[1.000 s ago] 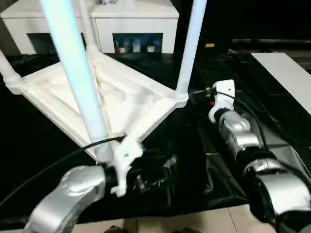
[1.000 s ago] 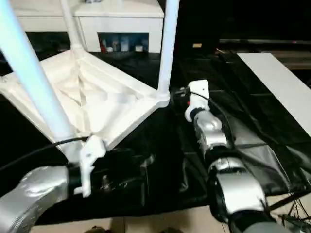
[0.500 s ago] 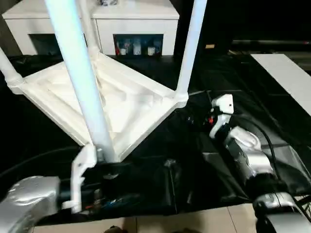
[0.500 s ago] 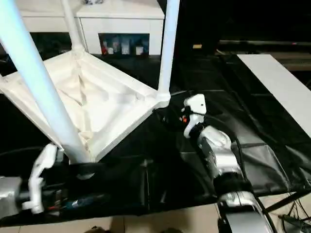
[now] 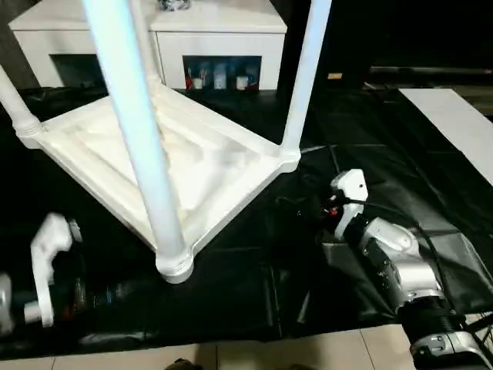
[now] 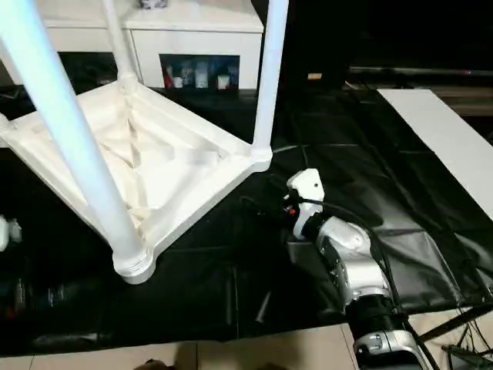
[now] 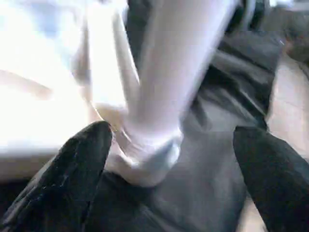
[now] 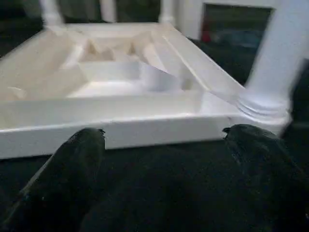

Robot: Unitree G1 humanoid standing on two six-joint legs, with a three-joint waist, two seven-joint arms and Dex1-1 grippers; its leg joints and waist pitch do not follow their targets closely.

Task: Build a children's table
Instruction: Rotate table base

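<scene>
The children's table lies upside down on the black sheet, its ribbed white top (image 5: 208, 166) facing up. Four white legs stand in its corner sockets: the near leg (image 5: 142, 139), the right leg (image 5: 304, 77), the far leg (image 5: 142, 38) and the left leg (image 5: 15, 104). My left gripper (image 7: 169, 188) is open, and its black fingers (image 7: 72, 179) stand wide apart short of the near leg's socket (image 7: 149, 159). My right gripper (image 8: 164, 179) is open too and faces the top's side wall (image 8: 120, 125) beside the right corner. Neither holds anything.
A white cabinet (image 5: 154, 31) with small items on its shelf stands behind the table. The black sheet (image 5: 370, 154) covers the floor, with a white board (image 5: 454, 116) at the far right. Pale floor tiles (image 5: 308, 354) run along the front edge.
My left arm has pulled away from the near leg's base, out to the left. My right arm has drawn back from the table's right corner toward me.
</scene>
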